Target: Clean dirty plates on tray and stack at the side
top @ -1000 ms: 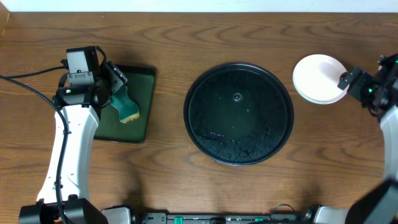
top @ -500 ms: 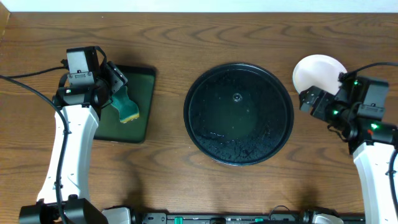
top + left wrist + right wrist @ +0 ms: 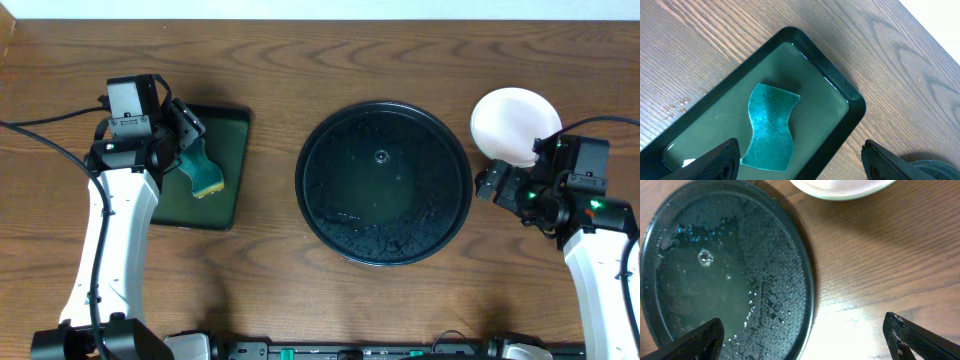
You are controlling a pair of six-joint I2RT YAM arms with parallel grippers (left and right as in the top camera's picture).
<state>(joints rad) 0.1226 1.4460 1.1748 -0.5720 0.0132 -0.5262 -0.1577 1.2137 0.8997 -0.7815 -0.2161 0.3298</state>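
The black tray [image 3: 383, 182] sits in the middle of the wooden table [image 3: 300, 60]. Its floor is wet, with a film of water and many small beads, thickest toward its near edge. The plates [image 3: 512, 122] lie off the black tray, just past its upper right rim and not touching it. From overhead only a white top plate shows. In the right wrist view a pale greenish edge runs under the white rim, but how many plates are stacked there cannot be told.

The right gripper [image 3: 802, 325] hangs just off the right rim of the black tray, on the near side of the plates. Its jaws are spread wide and hold nothing. One finger [image 3: 695, 342] is over the rim of the black tray and the other is over bare wood.

Well to the left of the black tray lies a green tray [image 3: 228, 150], rectangular with a dark rim. A teal sponge [image 3: 771, 127] with a yellow edge rests flat on its floor. The left gripper [image 3: 800, 147] hangs over it with its jaws spread wide. The sponge lies between the two fingers, and neither finger touches it.
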